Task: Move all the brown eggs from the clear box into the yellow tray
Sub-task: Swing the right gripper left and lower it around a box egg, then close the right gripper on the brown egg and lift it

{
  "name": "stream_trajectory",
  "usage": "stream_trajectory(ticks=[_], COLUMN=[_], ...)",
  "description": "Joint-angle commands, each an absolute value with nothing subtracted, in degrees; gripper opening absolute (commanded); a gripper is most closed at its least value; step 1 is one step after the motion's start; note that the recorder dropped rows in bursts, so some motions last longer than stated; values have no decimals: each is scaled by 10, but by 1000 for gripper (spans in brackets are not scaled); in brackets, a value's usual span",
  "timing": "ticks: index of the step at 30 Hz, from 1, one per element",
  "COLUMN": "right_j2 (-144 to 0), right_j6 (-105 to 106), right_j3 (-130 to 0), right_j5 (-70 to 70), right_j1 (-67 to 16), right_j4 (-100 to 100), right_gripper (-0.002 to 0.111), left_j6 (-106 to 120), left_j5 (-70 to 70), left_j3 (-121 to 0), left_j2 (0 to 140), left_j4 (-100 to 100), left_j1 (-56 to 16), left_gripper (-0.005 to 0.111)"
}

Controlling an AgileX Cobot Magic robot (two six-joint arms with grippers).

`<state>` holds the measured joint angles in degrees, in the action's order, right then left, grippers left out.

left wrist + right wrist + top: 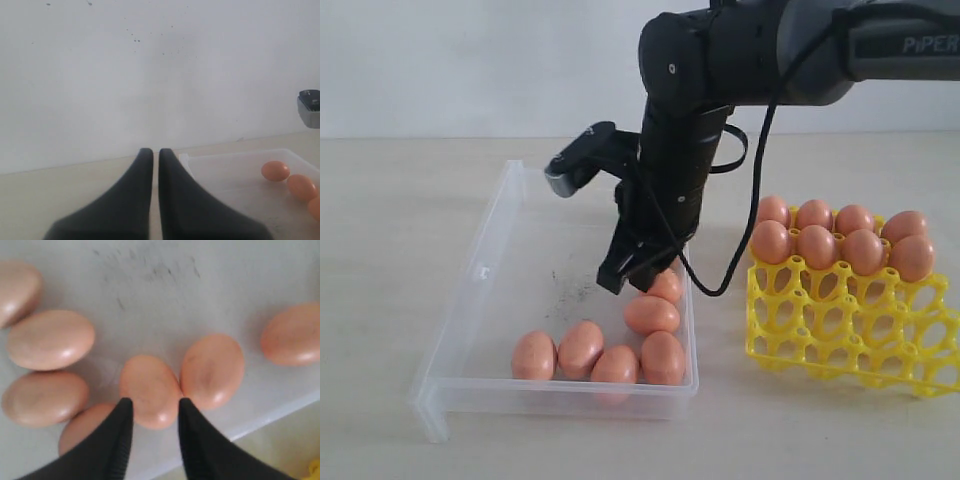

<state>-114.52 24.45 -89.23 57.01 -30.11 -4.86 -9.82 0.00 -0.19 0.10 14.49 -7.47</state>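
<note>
The right tool [155,407] reached down into the clear box [470,300] on the table [380,220], its fingers spread to about half an egg's width above a single egg [150,385] that lay on the box floor. At least six brown eggs [580,348] sat bunched at the near right end of the box, close to dark specks [565,290] on its floor. Just right of the box, the yellow tray [840,330] held eight eggs in its two far rows. The left tool [156,155] hovered off the box's corner, fingers nearly together, holding nothing.
</note>
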Motion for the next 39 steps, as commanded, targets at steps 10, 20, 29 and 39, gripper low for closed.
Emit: stream_trajectory(ticks=[10,20,29,39], right_j2=[-1215,-1271,-1292,-1300], right_j6=[200,195,180,171], right_j3=[-974,-1030,-1036,-1036], right_j5=[588,614,617,619], right_j1=[-270,-270,-258,-257], right_j4=[-37,-25,-25,-25], right_gripper=[50,57,57,32], left_j6=[-97,-97,-97,-97], left_j5=[0,0,0,0], left_j3=[0,0,0,0], left_j2=[0,0,0,0], left_j4=[144,144,144,144], left_j1=[-79,-79,-79,-79], left_gripper=[4,4,4,4])
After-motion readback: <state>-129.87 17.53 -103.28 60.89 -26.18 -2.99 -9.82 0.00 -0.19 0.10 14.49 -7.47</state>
